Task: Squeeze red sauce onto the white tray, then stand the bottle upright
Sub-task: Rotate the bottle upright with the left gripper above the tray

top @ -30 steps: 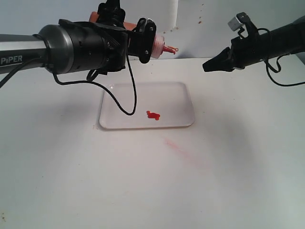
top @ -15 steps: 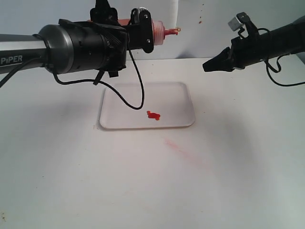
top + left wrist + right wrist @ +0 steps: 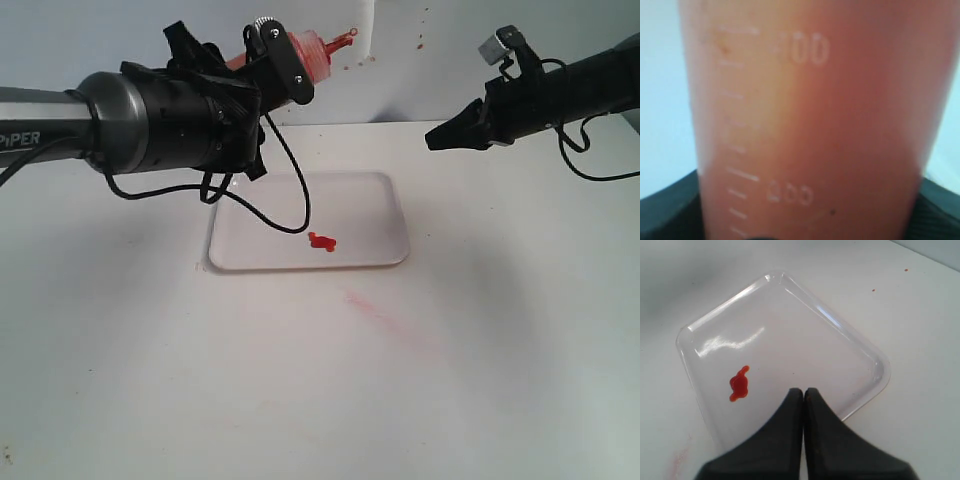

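Nozzle came up over the last second: the bottle (image 3: 308, 55) went from roughly level to pitched nose-up, toward the right of the exterior view, as the left wrist rolled. Right arm and sauce didn't shift.

- Left gripper (image 3: 285, 65) was clamped across the bottle body at a mid-wide opening, jaws on either side. Left wrist view showed only the orange-red wall of the bottle (image 3: 810, 125) with its graduation marks, so the hold looked square.
- The bottle hung in the air behind the far edge of the white tray (image 3: 380, 200), well above the table (image 3: 300, 400).
- Red sauce (image 3: 321, 241) sat as one small blob inside the tray near its front rim, also visible in the right wrist view (image 3: 739, 385). Squeeze part looked done.
- Right gripper (image 3: 432, 142) hovered beyond the tray's far right corner, fully closed on nothing, its fingertips (image 3: 797, 405) pressed together.
- Faint pink smear (image 3: 370, 305) lay on the table in front of the tray.

Step in hand, my read: righting the bottle. To do it well:
- finish the roll until the nozzle points straight up before descending
- don't tighten the grip, or more sauce may squirt out
- pick bare table beside the tray, not its rim
- lower until the base sits flat, then open slowly and retreat straight, so a finger doesn't tip it.
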